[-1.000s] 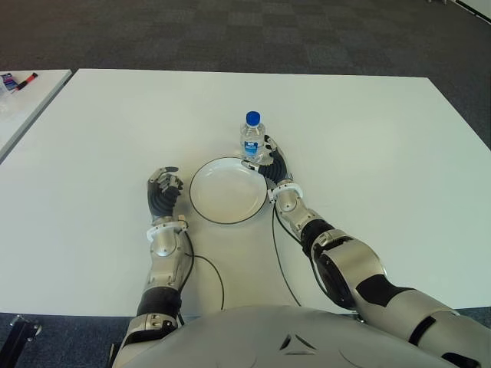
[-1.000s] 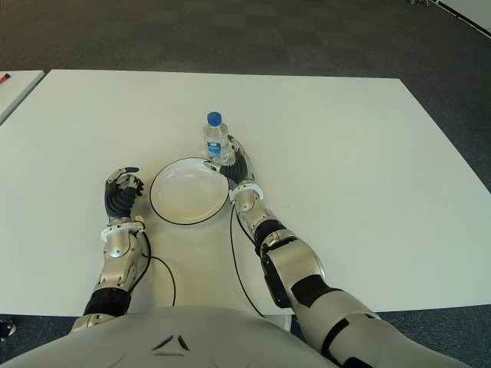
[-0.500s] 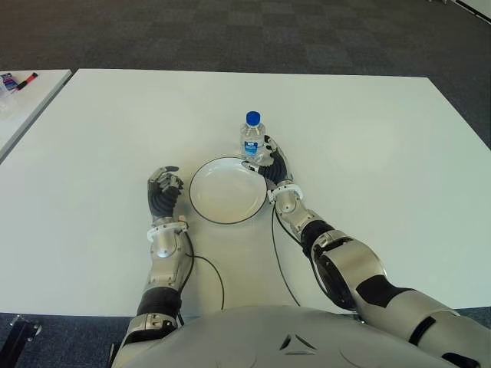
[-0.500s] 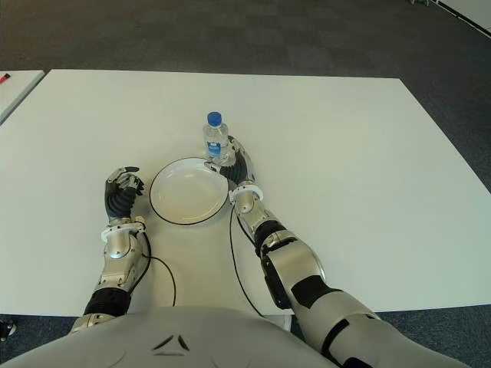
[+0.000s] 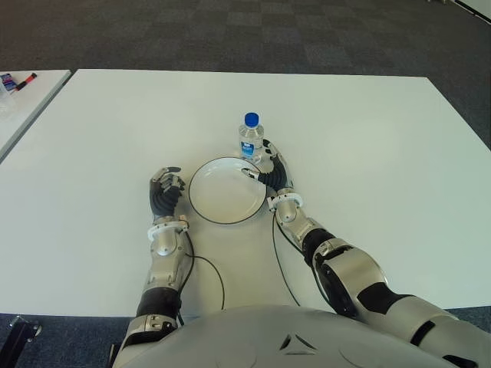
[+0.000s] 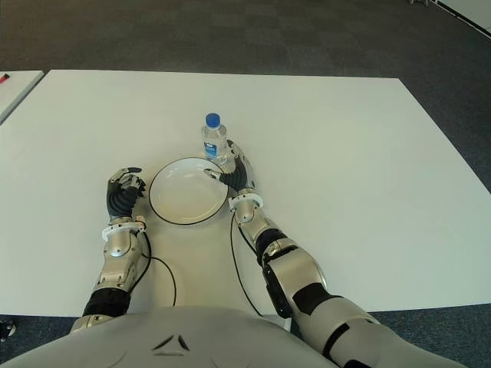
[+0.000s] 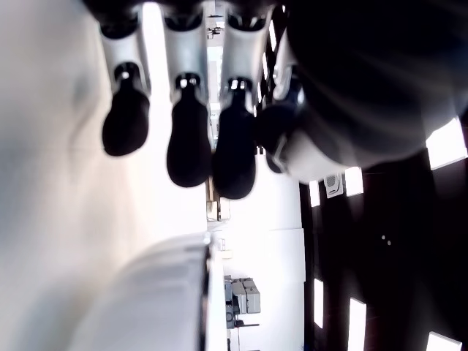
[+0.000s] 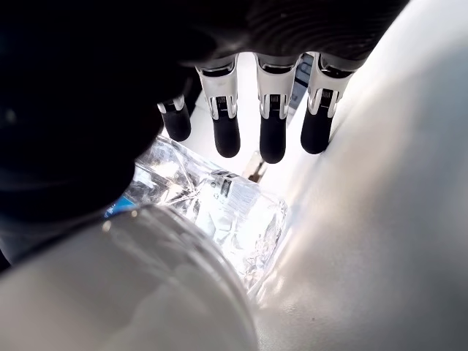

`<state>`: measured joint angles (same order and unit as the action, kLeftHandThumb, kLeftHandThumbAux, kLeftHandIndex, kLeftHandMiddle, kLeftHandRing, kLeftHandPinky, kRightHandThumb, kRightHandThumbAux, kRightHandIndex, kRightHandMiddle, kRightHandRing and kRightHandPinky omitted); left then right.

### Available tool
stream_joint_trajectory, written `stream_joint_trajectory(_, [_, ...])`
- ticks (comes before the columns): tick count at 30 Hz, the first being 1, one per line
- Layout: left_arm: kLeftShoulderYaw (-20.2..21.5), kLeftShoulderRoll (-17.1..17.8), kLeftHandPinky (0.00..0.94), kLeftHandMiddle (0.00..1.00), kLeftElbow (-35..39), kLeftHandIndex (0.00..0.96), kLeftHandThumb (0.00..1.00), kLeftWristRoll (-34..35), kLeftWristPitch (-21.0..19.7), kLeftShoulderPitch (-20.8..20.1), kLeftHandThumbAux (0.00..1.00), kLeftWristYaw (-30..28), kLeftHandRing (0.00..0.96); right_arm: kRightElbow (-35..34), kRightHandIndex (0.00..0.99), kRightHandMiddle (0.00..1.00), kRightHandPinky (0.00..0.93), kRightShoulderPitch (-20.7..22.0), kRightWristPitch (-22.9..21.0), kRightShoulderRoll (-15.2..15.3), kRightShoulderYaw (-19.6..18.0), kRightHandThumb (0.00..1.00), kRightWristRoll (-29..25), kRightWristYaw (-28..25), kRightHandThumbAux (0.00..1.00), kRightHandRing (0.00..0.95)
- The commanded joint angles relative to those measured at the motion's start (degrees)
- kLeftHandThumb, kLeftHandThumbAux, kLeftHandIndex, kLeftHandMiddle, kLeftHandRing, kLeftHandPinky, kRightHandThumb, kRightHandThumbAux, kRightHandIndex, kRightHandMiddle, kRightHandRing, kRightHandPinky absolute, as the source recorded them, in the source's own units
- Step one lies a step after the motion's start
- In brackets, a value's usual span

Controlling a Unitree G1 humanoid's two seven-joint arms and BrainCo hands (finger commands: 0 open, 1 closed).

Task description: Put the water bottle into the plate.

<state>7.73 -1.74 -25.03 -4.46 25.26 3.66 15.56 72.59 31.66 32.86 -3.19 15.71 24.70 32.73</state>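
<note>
A clear water bottle (image 5: 251, 138) with a blue cap stands upright on the white table (image 5: 368, 153), just beyond the far right rim of the white plate (image 5: 219, 195). My right hand (image 5: 265, 170) is beside the plate's right rim, just to the right of the bottle and a little nearer to me. Its fingers (image 8: 270, 139) are stretched out alongside the bottle (image 8: 219, 205) without closing on it, and the thumb reaches over the plate's rim. My left hand (image 5: 163, 192) shows idle to the left of the plate, fingers (image 7: 190, 146) relaxed and holding nothing.
A second white table (image 5: 23, 100) stands at the far left with markers (image 5: 19, 80) on it. Dark carpet lies beyond the table's far edge. A thin black cable (image 5: 278, 257) runs along my right forearm.
My right hand has drawn back a little from the bottle toward me, and its thumb now lies over the plate's rim. The bottle still stands beside the plate. The left hand has not moved.
</note>
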Motion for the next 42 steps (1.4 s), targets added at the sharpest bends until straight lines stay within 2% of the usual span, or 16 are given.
stream_joint_trajectory(1, [-0.4, 0.3, 0.71, 0.725, -1.6, 0.437, 0.693, -0.1, 0.4, -0.3, 0.715, -0.5, 0.706, 0.2, 0.088, 0.129, 0.158, 0.1, 0.0, 0.4, -0.6, 0.159, -0.7, -1.7, 0.701, 0.125])
stream_joint_trajectory(10, [-0.6, 0.0, 0.675, 0.714, -1.9, 0.437, 0.694, -0.7, 0.5, -0.7, 0.716, 0.1, 0.695, 0.6, 0.086, 0.125, 0.159, 1.3, -1.4, 0.8, -1.1, 0.16, -0.5, -1.5, 0.689, 0.121])
stream_joint_trajectory(22, [0.2, 0.0, 0.696, 0.72, -2.0, 0.437, 0.694, 1.6, -0.1, -0.7, 0.716, -1.8, 0.7, 1.0, 0.094, 0.125, 0.177, 1.7, -4.6, 1.0, -0.7, 0.139, 0.4, 0.6, 0.689, 0.131])
stream_joint_trajectory(32, [0.0, 0.1, 0.699, 0.722, -3.0, 0.437, 0.694, 2.6, 0.9, -1.2, 0.716, -2.2, 0.702, 0.8, 0.109, 0.136, 0.197, -0.3, -3.1, 1.2, -0.1, 0.136, 1.3, 3.3, 0.715, 0.146])
stream_joint_trajectory(42, [-0.1, 0.1, 0.694, 0.719, -3.4, 0.437, 0.694, 2.1, 2.5, -1.3, 0.716, -2.3, 0.7, 0.5, 0.122, 0.142, 0.187, -1.7, -1.2, 1.4, -0.2, 0.165, 1.1, 3.7, 0.726, 0.144])
